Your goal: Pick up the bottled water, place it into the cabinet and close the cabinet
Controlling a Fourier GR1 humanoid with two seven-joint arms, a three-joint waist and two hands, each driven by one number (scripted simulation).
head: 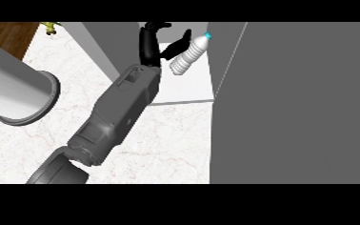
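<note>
head view: 1 bottle (188, 55), clear and ribbed with a blue cap, lies tilted on the white cabinet shelf (184, 88), cap toward the grey door (288, 105) at right. no label or writing can be read. 1 robot hand (151, 45), the left, reaches into the cabinet just beside the bottle, fingers spread and relaxed, pinching nothing. 1 grey round bin (28, 95) sits at left on the marble worktop (169, 143).

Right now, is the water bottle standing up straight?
No, the water bottle is tilted, its blue cap up toward the right, inside the open cabinet next to the robot hand.
</note>
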